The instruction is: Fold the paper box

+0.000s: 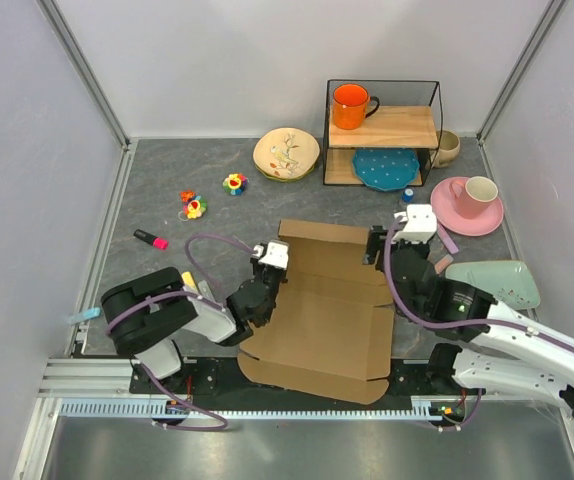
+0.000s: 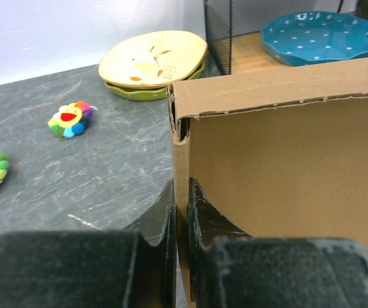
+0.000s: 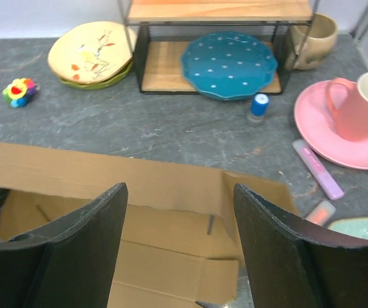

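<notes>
brown paper box, its wall pinched by left gripper, right gripper spread wide.

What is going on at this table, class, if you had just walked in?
A robot is folding a plain brown cardboard box. Its left hand is shut on the edge of an upright wall at the box's left side. Its right hand is open above the far right part of the box. The far wall stands up, while the near part lies flat.
</notes>
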`<state>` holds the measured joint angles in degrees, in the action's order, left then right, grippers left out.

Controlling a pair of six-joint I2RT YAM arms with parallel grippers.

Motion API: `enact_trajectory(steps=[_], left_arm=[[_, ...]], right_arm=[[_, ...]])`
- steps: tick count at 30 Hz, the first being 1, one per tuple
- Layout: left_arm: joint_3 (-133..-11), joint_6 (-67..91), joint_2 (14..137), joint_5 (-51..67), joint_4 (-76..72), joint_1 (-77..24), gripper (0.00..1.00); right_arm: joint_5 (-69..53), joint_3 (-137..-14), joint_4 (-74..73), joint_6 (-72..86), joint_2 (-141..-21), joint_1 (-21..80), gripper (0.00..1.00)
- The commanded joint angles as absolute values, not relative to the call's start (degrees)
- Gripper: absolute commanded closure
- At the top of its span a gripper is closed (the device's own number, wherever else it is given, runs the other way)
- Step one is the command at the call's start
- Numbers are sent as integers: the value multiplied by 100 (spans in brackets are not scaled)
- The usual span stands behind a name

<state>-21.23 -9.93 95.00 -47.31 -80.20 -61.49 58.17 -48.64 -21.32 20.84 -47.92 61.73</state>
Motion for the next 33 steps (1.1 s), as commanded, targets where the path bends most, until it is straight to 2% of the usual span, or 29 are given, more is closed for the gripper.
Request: enact_trajectory(steps=[1,3,8,10,12,15,19,25,33], left_arm=[[-2381,-706,8790,-5642,-6597,-6152,98],[-2531,-57,8510,-5625,-5578,-6135,98],[-2469,1000,7990,-5020,-4617,-5986,98],[-2601,1764,7736,-4826,-3558,-5810,98],[-2716,2352,7629,-4834,-3139,-5705,98],[-2576,2636,7401,-4869,-3024,-5625,98],[-2522,2988,7172,-4747,-2699,-5485,98],[-3013,2971,7163,-4404,-1751,-5405,98],[-3366,2979,7391,-4429,-1073,-5361,98]], right_arm=[[6459,-4738,-2610,2566,-4342,6021,24],[6652,-4623,-2750,2768,-4246,5986,24],[6724,-4334,-3093,3523,-4070,5784,25],[6584,-4228,-3111,3691,-3938,5731,28],[6469,-4087,-3120,3893,-3833,5669,30],[6197,-3877,-3120,4130,-3727,5651,36],[5670,-3534,-3024,4333,-3893,5651,36],[5010,-3226,-2725,4596,-4377,5643,29],[4536,-2944,-2584,4992,-4737,5388,31]])
